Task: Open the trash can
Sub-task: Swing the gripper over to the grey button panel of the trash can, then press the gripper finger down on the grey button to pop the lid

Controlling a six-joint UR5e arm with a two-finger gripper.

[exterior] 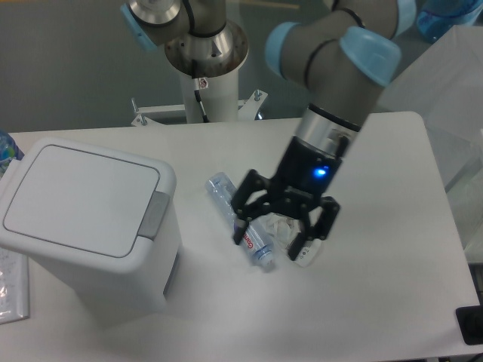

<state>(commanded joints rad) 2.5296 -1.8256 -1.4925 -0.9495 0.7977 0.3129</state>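
At the far left edge of the table (392,302), a sliver of a blue-and-green object (6,151) is seen, cut off by the frame, and a clear packet (13,290) lies flat at the near left corner, partly hidden by the trash can. The trash can (90,226) is placed on the left part of the table, a large white box with rounded corners; its flat lid (79,197) is shut, and the grey push-button latch (155,215) is set in the right edge of the lid. To the right of the can, well apart from it, a clear plastic bottle (226,197) with a printed label is laid on its side, running from far left to near right. Crumpled clear wrapping (278,226) is found just beside the bottle's near end, on its right. Above both items the gripper (275,243) is held, its black fingers (242,226) spread wide with nothing grasped between them, and a blue light is lit on its body. The arm (339,83), grey with pale blue joint caps, is seen rising from the gripper toward the far right. The arm's pedestal (205,83) is mounted behind the far edge of the table.
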